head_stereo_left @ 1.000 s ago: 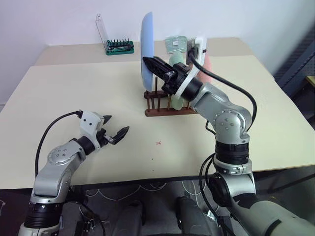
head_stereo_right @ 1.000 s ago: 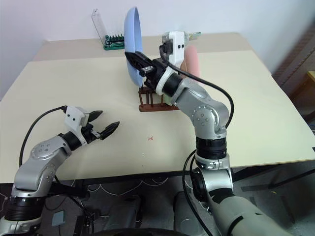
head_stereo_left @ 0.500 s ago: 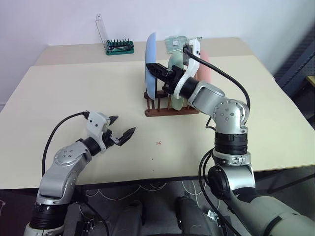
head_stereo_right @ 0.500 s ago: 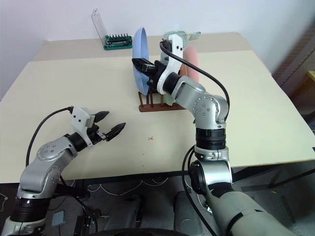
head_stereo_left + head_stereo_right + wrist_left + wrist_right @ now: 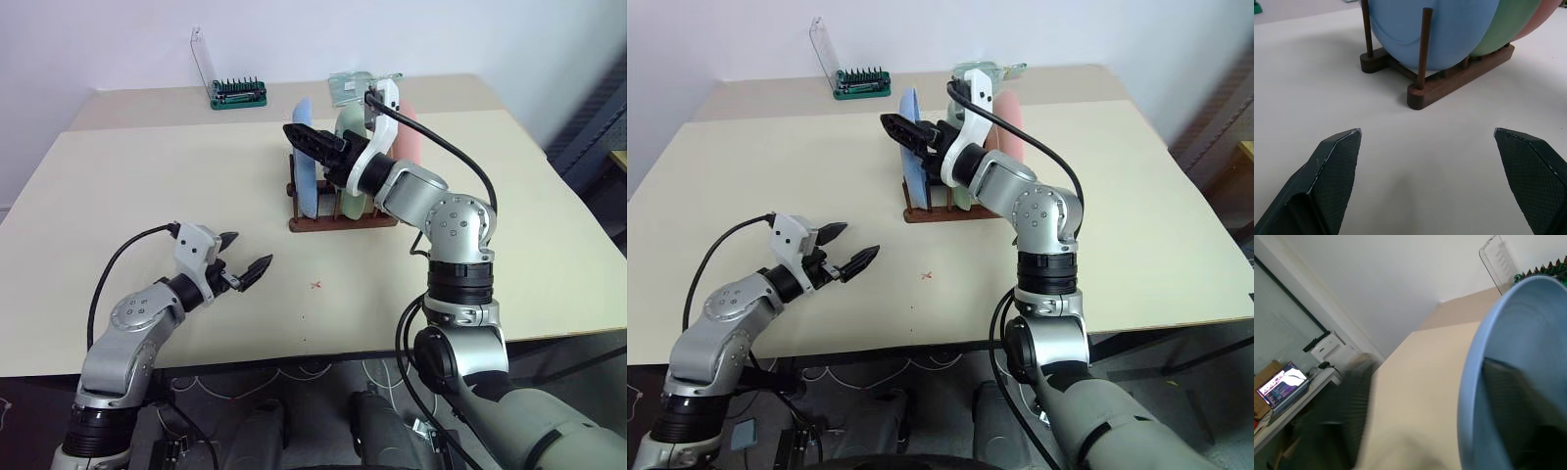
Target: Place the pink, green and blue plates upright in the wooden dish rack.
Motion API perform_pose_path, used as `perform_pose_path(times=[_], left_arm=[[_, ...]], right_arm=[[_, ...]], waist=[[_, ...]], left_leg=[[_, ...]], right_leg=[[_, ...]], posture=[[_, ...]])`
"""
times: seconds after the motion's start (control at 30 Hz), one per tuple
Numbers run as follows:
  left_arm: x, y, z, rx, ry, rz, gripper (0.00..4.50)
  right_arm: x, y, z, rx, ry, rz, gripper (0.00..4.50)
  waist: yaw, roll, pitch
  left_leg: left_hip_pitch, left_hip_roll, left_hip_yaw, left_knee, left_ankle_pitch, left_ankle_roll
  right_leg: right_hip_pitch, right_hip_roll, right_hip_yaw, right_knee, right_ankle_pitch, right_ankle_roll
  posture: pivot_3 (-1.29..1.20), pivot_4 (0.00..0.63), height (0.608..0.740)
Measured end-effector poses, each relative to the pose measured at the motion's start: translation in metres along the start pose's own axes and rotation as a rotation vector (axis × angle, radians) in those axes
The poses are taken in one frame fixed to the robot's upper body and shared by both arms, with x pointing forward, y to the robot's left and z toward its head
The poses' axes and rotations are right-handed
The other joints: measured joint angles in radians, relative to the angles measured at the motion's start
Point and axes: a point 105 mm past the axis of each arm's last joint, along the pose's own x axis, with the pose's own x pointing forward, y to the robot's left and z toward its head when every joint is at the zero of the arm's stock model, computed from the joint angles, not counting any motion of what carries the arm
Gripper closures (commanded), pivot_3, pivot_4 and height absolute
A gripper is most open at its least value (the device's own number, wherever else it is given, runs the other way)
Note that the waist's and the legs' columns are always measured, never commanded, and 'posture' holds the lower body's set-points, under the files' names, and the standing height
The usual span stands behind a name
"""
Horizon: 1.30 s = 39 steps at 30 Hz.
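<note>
The blue plate (image 5: pixel 306 181) stands upright at the left end of the wooden dish rack (image 5: pixel 338 223), between its pegs. Behind it the green plate (image 5: pixel 1503 29) and then the pink plate (image 5: pixel 411 142) stand upright in the same rack. My right gripper (image 5: pixel 299 137) hovers at the blue plate's upper rim, open, one finger on each side of the rim and apart from it. Low over the table in front of the rack, my left gripper (image 5: pixel 247 252) is open and holds nothing; it faces the blue plate (image 5: pixel 1440 29) and the rack (image 5: pixel 1459 81).
A green tool holder with a clear panel (image 5: pixel 238 93) stands at the far left of the back table. A small clear object (image 5: pixel 353 86) lies behind the rack. A tiny red mark (image 5: pixel 315 285) is on the beige table in front of the rack.
The blue plate has sunk from the raised grip down between the rack's pegs. My right gripper has opened and let it go. My left arm has moved a little to the right.
</note>
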Motion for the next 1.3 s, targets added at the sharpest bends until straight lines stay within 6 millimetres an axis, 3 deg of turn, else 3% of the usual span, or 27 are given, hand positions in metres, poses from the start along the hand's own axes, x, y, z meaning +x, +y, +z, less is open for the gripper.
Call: perform_pose_path(times=[0.23, 0.4, 0.53, 0.63, 0.73, 0.8, 0.87, 0.97, 1.13, 1.3], left_arm=[[0.001, -0.002, -0.001, -0.005, 0.0, -0.006, 0.0], [0.003, -0.006, -0.002, -0.011, 0.003, -0.019, 0.0], [0.004, -0.008, -0.003, -0.013, 0.004, -0.026, 0.0], [0.005, -0.01, -0.004, -0.015, 0.004, -0.035, 0.0], [0.006, -0.009, -0.004, -0.016, 0.004, -0.035, 0.0], [0.006, -0.008, -0.005, -0.016, 0.003, -0.033, 0.0], [0.008, -0.006, -0.007, -0.018, 0.005, -0.03, 0.0], [0.011, -0.004, -0.011, -0.024, 0.02, -0.032, 0.0], [0.02, -0.004, -0.006, -0.006, -0.008, -0.06, 0.0], [0.019, -0.001, -0.008, 0.012, 0.0, -0.045, 0.0]], right_arm=[[0.001, 0.0, 0.004, -0.059, -0.006, -0.016, 0.48], [-0.005, 0.005, 0.031, -0.181, -0.054, -0.039, 0.48], [-0.017, 0.001, 0.045, -0.395, -0.039, -0.094, 0.48], [-0.048, 0.0, 0.062, -0.616, -0.081, -0.082, 0.48], [-0.092, -0.001, 0.073, -0.791, -0.11, -0.049, 0.48], [-0.123, -0.014, 0.066, -0.837, -0.048, -0.076, 0.48], [-0.157, -0.041, 0.053, -0.815, 0.046, -0.165, 0.48], [-0.189, -0.062, 0.038, -0.773, 0.13, -0.241, 0.48], [-0.207, -0.084, 0.008, -0.764, 0.23, -0.295, 0.48], [-0.211, -0.107, -0.004, -0.772, 0.256, -0.339, 0.48]], waist=[[0.0, 0.0, 0.0], [0.001, 0.0, 0.0], [0.002, 0.001, 0.0], [0.014, 0.0, 0.0], [0.026, 0.0, 0.0], [0.031, 0.0, 0.0], [0.036, 0.0, 0.0], [0.029, 0.002, 0.0], [0.027, 0.002, 0.0], [0.033, 0.003, 0.0]], left_leg=[[0.0, 0.0, 0.0, 0.0, 0.0, 0.0], [0.0, 0.0, 0.0, 0.0, 0.0, 0.0], [-0.001, 0.0, 0.0, 0.0, 0.0, 0.0], [-0.001, 0.0, 0.0, 0.0, -0.001, 0.002], [-0.001, 0.0, 0.002, 0.001, -0.002, 0.004], [-0.001, 0.0, 0.002, 0.002, -0.002, 0.004], [-0.001, 0.0, 0.002, 0.002, -0.002, 0.004], [0.0, 0.0, 0.005, 0.003, -0.003, 0.005], [0.001, 0.001, 0.006, 0.003, -0.003, 0.005], [0.001, 0.001, 0.006, 0.003, -0.003, 0.005]], right_leg=[[0.0, 0.0, 0.0, 0.0, 0.0, 0.0], [0.0, 0.0, 0.0, 0.0, 0.0, 0.0], [0.0, 0.0, 0.0, -0.001, 0.0, 0.0], [0.002, 0.0, -0.001, -0.004, 0.0, 0.001], [0.003, -0.001, -0.001, -0.006, 0.0, 0.001], [0.004, -0.001, -0.001, -0.006, 0.0, 0.001], [0.005, -0.001, -0.001, -0.007, 0.0, 0.001], [0.005, -0.001, 0.0, -0.006, -0.001, 0.001], [0.005, -0.001, 0.001, -0.006, -0.001, 0.001], [0.005, -0.001, 0.001, -0.006, -0.001, 0.001]], posture=[[0.0, 0.15, 0.74], [0.0, 0.15, 0.74], [0.0, 0.15, 0.74], [0.0, 0.15, 0.74], [0.0, 0.15, 0.74], [0.0, 0.15, 0.74], [0.0, 0.15, 0.74], [0.0, 0.15, 0.74], [0.0, 0.15, 0.74], [0.0, 0.15, 0.74]])
